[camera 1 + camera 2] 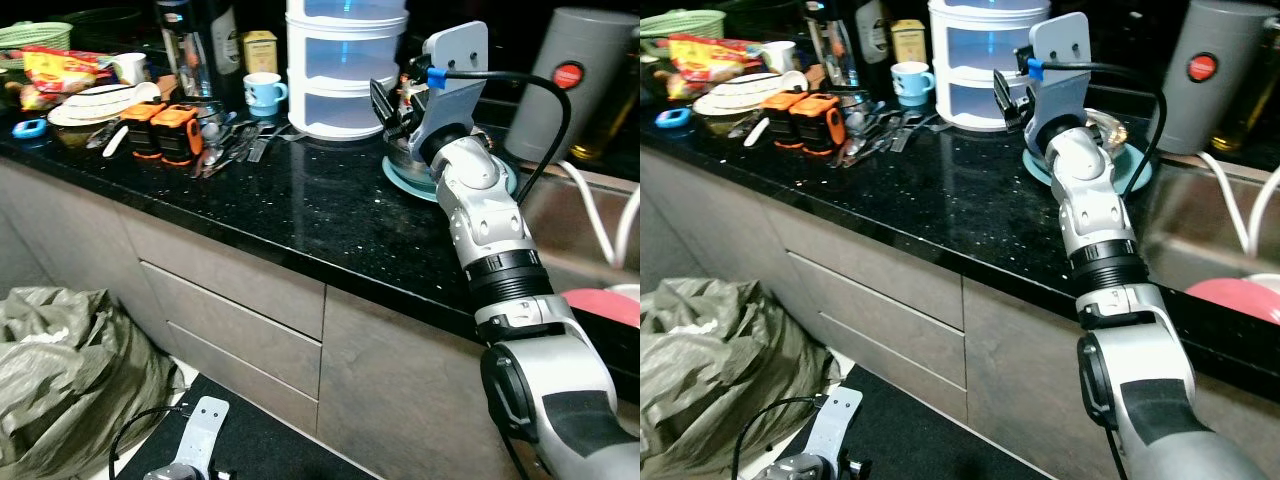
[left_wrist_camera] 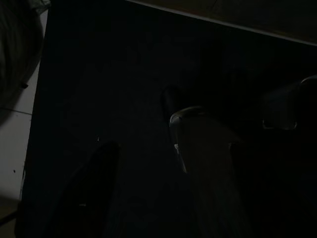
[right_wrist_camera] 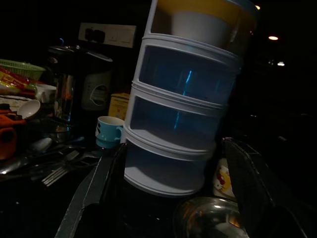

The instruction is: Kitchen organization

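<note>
Between the wide-open jaws of the right gripper (image 3: 168, 198), above the bench (image 1: 300, 215), stands the white stacked container (image 3: 181, 109), so I judge the approach step is in hand and the next move needs a forward reach before closing, while the left gripper (image 2: 143, 163) hangs idle.

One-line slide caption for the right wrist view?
Open right gripper faces the white stacked container, a metal bowl below it.

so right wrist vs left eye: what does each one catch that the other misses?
Right wrist alone: a wall socket plate behind the kettle, and the stacked container's yellow top tier. Left eye alone: the drawers, a grey-green bag on the floor, the idle left gripper hanging low. Both: the stacked container, the blue-and-white mug, the cutlery pile, and the open right gripper facing the container.
</note>
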`<state>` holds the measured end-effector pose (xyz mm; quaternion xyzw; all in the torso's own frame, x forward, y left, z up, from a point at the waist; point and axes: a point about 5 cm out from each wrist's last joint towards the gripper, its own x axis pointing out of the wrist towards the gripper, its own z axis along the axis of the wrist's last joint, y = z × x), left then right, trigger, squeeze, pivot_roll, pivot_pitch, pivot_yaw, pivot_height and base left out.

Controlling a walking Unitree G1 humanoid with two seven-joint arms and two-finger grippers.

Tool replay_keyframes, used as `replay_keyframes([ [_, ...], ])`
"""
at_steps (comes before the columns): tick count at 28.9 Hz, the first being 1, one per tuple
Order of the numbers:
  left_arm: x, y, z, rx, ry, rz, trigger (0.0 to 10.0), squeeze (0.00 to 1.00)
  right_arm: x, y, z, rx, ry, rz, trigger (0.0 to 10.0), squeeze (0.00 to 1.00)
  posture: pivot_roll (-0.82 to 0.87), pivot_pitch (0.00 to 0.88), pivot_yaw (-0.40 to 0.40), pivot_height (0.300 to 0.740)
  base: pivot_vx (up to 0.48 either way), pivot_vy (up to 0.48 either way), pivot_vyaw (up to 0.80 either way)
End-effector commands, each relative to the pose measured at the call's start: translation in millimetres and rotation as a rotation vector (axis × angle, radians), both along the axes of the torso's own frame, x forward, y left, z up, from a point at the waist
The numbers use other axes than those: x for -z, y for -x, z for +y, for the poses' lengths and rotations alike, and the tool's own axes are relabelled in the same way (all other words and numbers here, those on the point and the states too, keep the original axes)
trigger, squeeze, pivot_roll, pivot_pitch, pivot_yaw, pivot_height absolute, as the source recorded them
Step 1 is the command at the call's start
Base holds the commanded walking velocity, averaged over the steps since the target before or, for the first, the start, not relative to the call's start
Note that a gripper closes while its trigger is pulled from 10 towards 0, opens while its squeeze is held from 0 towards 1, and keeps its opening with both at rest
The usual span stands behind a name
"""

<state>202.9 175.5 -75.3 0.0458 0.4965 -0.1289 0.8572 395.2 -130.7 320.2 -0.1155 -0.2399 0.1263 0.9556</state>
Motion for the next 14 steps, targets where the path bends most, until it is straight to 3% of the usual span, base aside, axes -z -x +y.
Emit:
replay_keyframes([
  [1, -0.2, -0.1, 2.2, -0.004, -0.01, -0.003, 10.0, 0.0, 2.1, -0.6, 1.2, 0.002, 0.009, 0.01, 10.0, 0.0, 0.02, 0.049, 0.001, 0.74, 0.0, 0.0, 0.0],
  [4, -0.8, -1.2, 2.1, 0.013, -0.019, -0.011, 10.0, 0.0, 4.5, -0.9, 0.2, 0.005, 0.005, 0.017, 10.0, 0.0, 0.01, 0.045, 0.002, 0.74, 0.0, 0.0, 0.0],
  [8, -1.1, -1.6, 1.8, 0.005, -0.01, -0.015, 10.0, 0.0, 5.7, -0.9, -1.5, 0.004, -0.005, 0.024, 10.0, 0.0, 0.01, 0.054, 0.003, 0.74, 0.472, 0.0, 0.0],
  [14, -1.2, -1.9, 2.8, -0.012, -0.016, -0.022, 10.0, 0.0, 7.2, -0.4, -1.8, -0.001, -0.016, 0.029, 10.0, 0.0, 0.01, 0.063, 0.007, 0.74, 0.0, 0.0, 0.0],
])
